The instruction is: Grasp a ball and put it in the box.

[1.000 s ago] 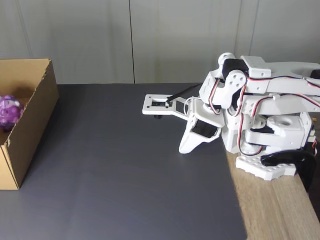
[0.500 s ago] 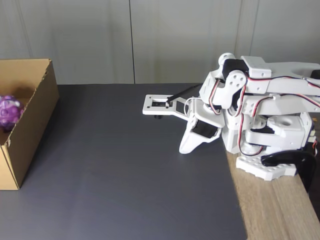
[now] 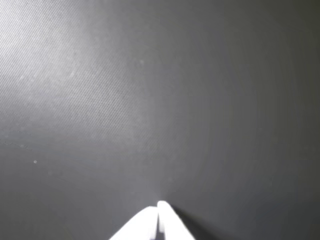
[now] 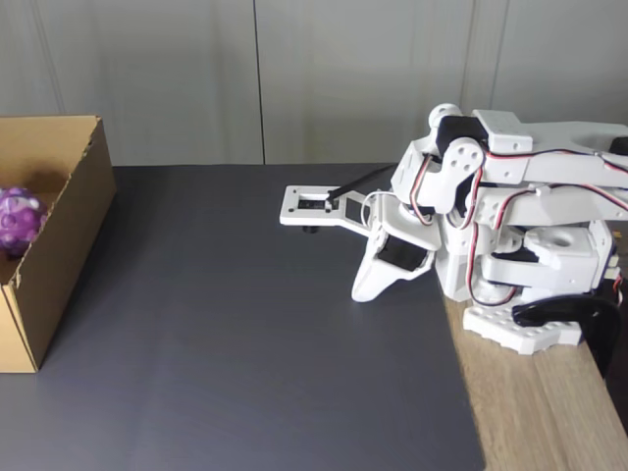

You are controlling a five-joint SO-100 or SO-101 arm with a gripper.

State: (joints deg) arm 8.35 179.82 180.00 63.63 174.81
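Gripper (image 4: 359,292) reads clenched on my wrist feed, its white fingertips (image 3: 162,207) pressed together over the dark mat (image 4: 255,324), holding nothing; arm folded low by its base; ball (image 4: 20,219) sits inside the box (image 4: 59,255) at far left.

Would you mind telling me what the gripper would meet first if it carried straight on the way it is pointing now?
Most likely the dark mat: the shut gripper tilts down toward it, tips close to its surface.
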